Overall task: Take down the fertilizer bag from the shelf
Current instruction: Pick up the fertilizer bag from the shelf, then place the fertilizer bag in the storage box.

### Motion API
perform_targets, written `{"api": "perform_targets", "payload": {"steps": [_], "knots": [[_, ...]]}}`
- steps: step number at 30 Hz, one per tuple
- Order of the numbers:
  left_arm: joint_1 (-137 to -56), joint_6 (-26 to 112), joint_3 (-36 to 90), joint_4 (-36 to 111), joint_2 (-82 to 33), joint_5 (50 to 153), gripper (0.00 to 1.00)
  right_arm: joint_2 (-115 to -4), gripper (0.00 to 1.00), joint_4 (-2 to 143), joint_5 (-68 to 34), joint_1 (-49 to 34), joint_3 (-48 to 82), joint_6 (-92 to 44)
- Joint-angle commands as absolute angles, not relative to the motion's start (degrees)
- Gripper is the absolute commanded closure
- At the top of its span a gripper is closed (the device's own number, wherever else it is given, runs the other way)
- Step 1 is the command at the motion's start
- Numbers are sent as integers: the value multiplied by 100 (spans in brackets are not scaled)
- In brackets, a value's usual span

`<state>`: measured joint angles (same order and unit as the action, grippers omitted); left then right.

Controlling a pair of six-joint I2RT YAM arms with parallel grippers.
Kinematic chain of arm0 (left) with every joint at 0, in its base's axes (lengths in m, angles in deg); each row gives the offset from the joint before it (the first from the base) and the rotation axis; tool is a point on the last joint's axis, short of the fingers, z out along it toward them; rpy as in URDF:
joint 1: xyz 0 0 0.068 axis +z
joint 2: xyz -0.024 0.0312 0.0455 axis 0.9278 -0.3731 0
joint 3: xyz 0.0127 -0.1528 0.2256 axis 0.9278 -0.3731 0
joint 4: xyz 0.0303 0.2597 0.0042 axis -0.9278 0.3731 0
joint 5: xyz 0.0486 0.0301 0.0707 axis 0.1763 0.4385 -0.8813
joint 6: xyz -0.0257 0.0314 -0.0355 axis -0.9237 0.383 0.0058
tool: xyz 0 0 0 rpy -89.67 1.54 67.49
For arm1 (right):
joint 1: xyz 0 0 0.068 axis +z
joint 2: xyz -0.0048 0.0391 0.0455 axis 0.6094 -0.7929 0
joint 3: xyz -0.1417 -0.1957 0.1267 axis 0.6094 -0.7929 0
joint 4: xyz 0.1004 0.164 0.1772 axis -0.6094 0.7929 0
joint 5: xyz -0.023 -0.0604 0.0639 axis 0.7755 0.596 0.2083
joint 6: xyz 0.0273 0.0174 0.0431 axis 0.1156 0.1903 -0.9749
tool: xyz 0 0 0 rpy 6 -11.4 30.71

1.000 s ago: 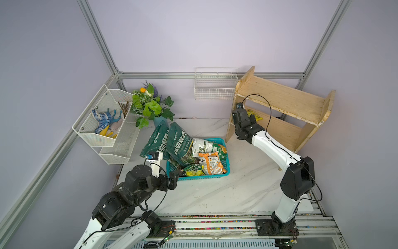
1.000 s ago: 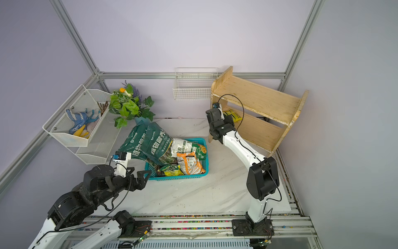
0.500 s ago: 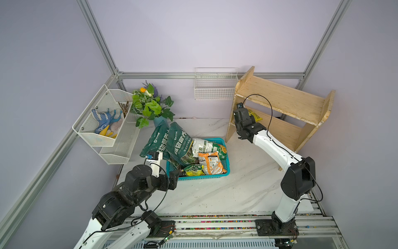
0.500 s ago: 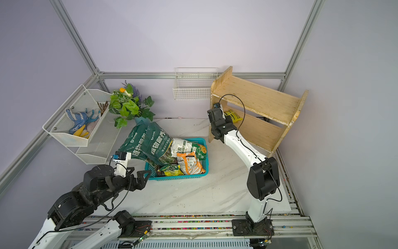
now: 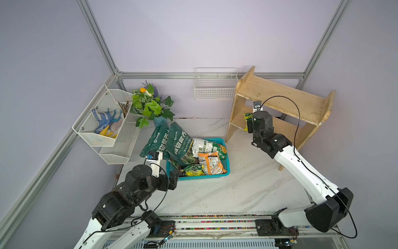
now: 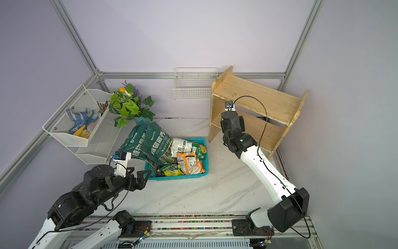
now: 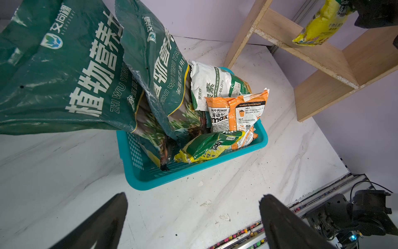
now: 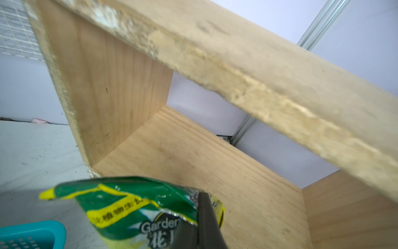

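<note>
Right pincer (image 5: 249, 127): clamped on the fertilizer bag (image 5: 247, 117). In the right wrist view one dark finger (image 8: 206, 215) presses across the crumpled green-and-yellow film, and the opposite finger is hidden behind the bag.
Fertilizer bag position: at the open front of the shelf (image 5: 280, 97), at the lower tier (image 5: 282, 127), close to the side panel nearest the teal basket (image 5: 215, 175).
Bag relative to pincer: the gripped end sits between the jaws. The rest of the bag (image 7: 321, 23) hangs down from the pincer towards the front edge of the lower board.
Bag contact with shelf: cannot tell whether the hanging end touches the board.
Left pincer (image 7: 193, 202): jaws wide apart and holding nothing. It hovers above the surface (image 5: 237, 189), just beside the near corner of the teal basket.
Teal basket contents: several fertilizer packs, with two large dark green sacks (image 5: 178, 144) leaning out over its far rim.
</note>
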<state>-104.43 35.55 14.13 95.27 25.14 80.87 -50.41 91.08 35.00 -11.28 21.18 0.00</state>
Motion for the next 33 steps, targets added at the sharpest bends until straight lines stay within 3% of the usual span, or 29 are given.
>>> {"api": "perform_targets", "payload": {"steps": [1,15,33], "knots": [[-10409,3617,1349,9680,2555,8018,0,-4750,100,8400,3262,-952,1965,64],[-10398,3616,1349,9675,2570,8008,0,-4048,100,8582,2694,354,1667,-335],[-10396,3613,1349,9682,2575,8016,0,-3436,100,9281,2258,1429,905,-1126]]}}
